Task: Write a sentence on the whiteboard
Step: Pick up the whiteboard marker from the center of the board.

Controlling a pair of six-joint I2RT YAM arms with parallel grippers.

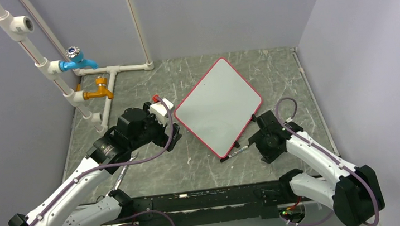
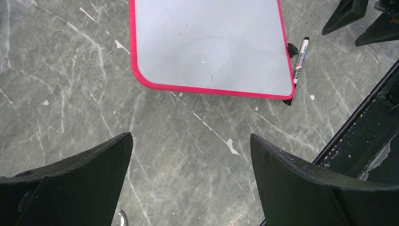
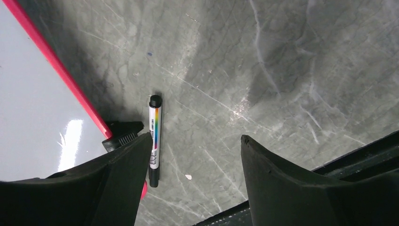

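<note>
The whiteboard lies flat mid-table, turned like a diamond, with a thin red rim. Its face is blank, and the sentence is not in view. A capped black-and-white marker lies on the table along the board's near right edge. My right gripper hovers over it, jaws apart with the marker between them; it sits right against the left fingertip. My left gripper stands wide open over bare table, just left of the board's near left edge.
White pipes with a blue tap and an orange tap rise at the back left. A black rail runs along the table's near edge. A black clip sits under the board's rim. Grey walls enclose the table.
</note>
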